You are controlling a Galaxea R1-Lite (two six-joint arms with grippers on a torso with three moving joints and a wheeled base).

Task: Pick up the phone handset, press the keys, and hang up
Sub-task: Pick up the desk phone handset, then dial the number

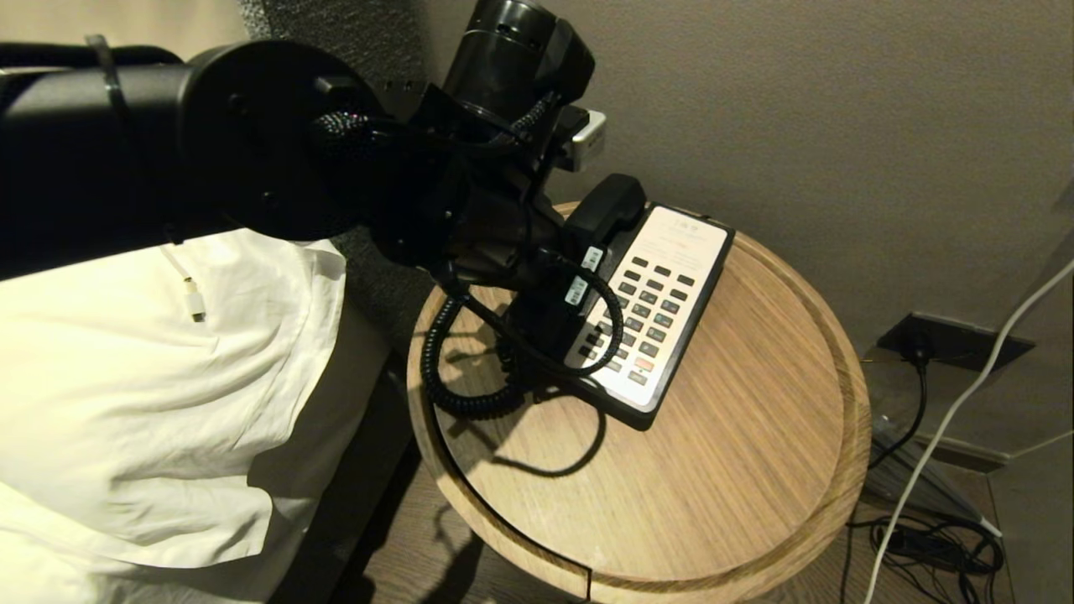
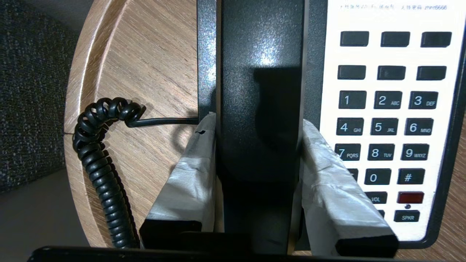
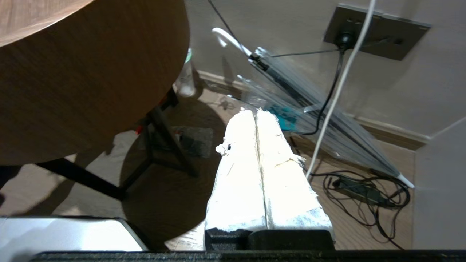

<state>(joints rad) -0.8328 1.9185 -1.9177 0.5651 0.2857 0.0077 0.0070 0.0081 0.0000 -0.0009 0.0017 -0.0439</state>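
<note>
Phone handset (image 2: 260,109) pinched by our left fingers (image 2: 189,174) near tabletop's (image 2: 153,65) left edge; glossy sides may slip, coiled cord (image 2: 100,163) may drag.

Glossy black left arm (image 1: 252,143) draped in black cables; both hands' fingers (image 2: 185,174) wrapped in pale tape.

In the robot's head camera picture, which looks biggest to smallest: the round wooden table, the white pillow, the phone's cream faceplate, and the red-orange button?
1. Round wooden table and white pillow: alike in apparent size; the pillow runs out of frame, so unranked.
2. Cream faceplate.
3. Red-orange button.
</note>
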